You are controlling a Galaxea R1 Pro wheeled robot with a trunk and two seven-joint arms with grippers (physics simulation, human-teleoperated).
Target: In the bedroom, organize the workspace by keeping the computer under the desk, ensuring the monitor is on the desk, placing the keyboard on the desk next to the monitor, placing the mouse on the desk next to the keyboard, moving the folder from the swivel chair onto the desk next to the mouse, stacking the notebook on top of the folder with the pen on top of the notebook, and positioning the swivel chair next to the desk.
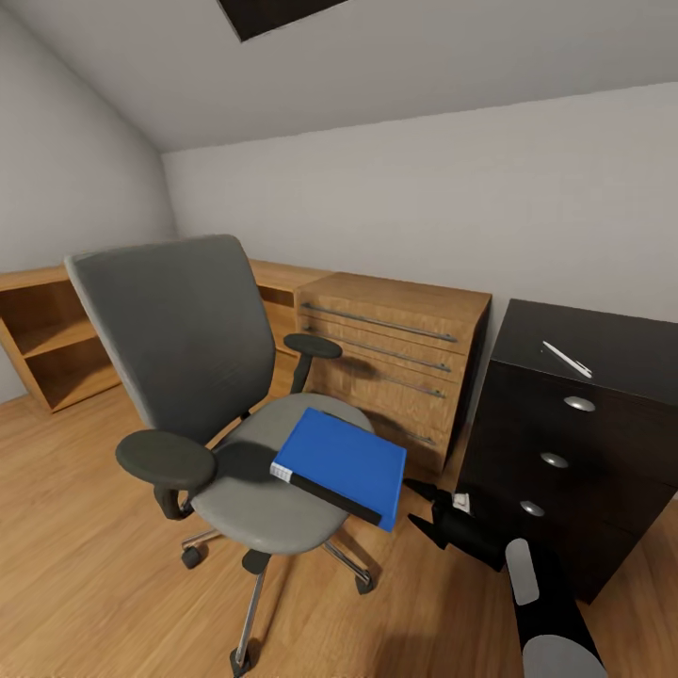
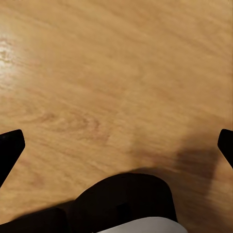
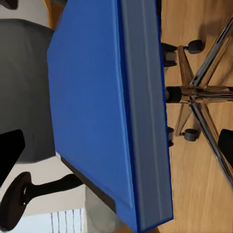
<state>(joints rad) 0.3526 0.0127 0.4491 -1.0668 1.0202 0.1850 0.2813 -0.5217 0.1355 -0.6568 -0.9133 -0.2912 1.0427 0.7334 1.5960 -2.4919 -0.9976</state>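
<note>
Closest in, at about 5 o'clock in the head view: the right gripper, two dark fingers apart, nothing between them. Nearer arm for the job, by far. In the right wrist view, black fingertips far out at both edges, so jaws wide open, with the folder right in the middle ahead.

Left gripper pointing down at bare wood floor, tips far apart too, holding nothing. Not the arm to use, probably.

Next out, at 11 o'clock from the right gripper and just beside it: the folder, flat and bright blue, lying on the grey seat of the swivel chair. One corner sticking out past the seat edge toward the gripper. Long side running from about 10 o'clock to 4 o'clock, thin edge facing the fingers. A short reach forward, likely, then a close on that near edge. Could slide on the seat if pushed.

Farther at 2 o'clock: a dark drawer cabinet with a thin white pen lying on top.

Farthest, at 12 o'clock: a wooden drawer chest by the grey wall, and open wooden shelves at 10 o'clock.
</note>
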